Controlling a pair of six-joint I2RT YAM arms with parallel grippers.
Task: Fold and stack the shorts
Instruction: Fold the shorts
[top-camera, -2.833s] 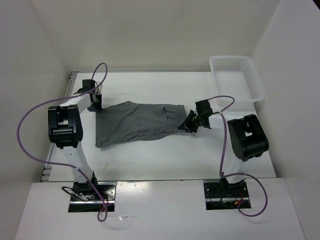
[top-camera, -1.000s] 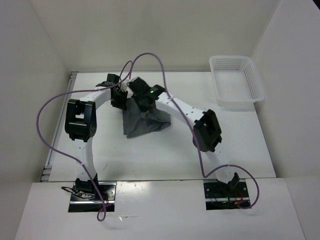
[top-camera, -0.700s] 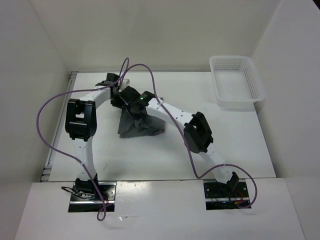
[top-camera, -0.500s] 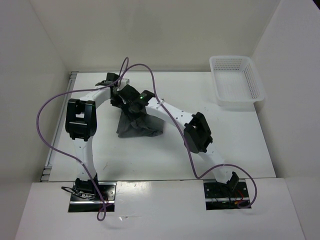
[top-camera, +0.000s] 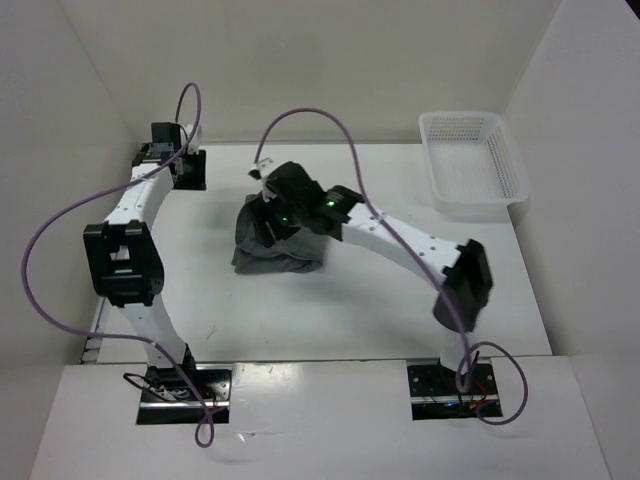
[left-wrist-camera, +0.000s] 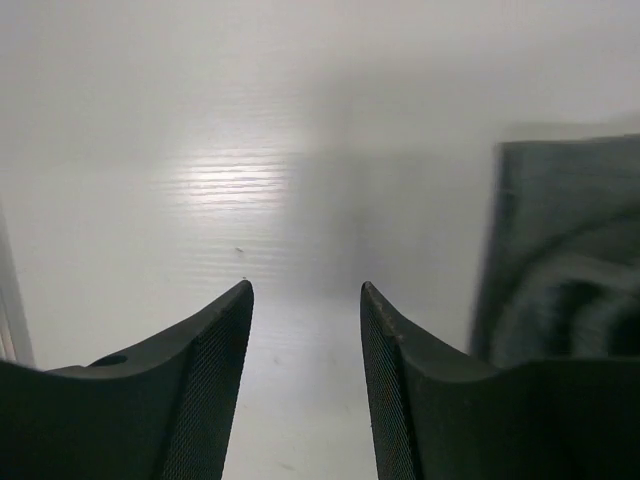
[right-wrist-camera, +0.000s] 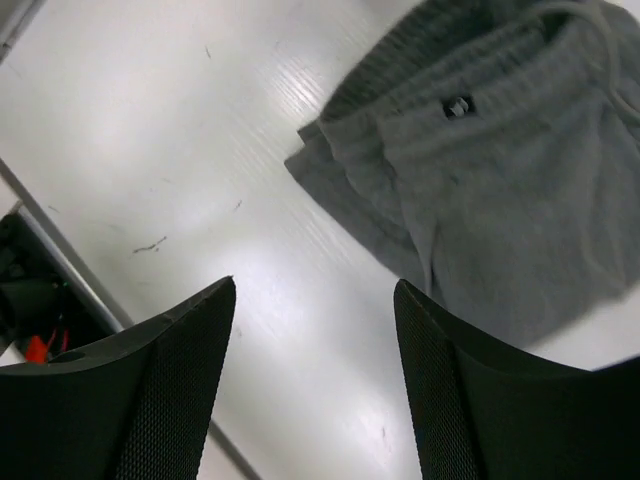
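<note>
The grey shorts (top-camera: 280, 250) lie folded in a compact bundle left of the table's middle. In the right wrist view their waistband and small label (right-wrist-camera: 500, 170) fill the upper right. My right gripper (top-camera: 262, 222) hovers well above the table beside the bundle, open (right-wrist-camera: 315, 290), with only bare table between its fingers. My left gripper (top-camera: 188, 168) is at the far left back of the table, apart from the shorts, open (left-wrist-camera: 305, 290) and holding nothing. A blurred grey shape at the right edge of the left wrist view may be the shorts (left-wrist-camera: 570, 250).
A white mesh basket (top-camera: 500, 165) stands at the back right corner. The right arm (top-camera: 400, 240) stretches across the table's middle towards the shorts. White walls close in the table on the left, back and right.
Both grippers have opened and let go of the shorts. The left arm has drawn back to the far left corner. The right gripper has lifted well up. The shorts now lie folded.
</note>
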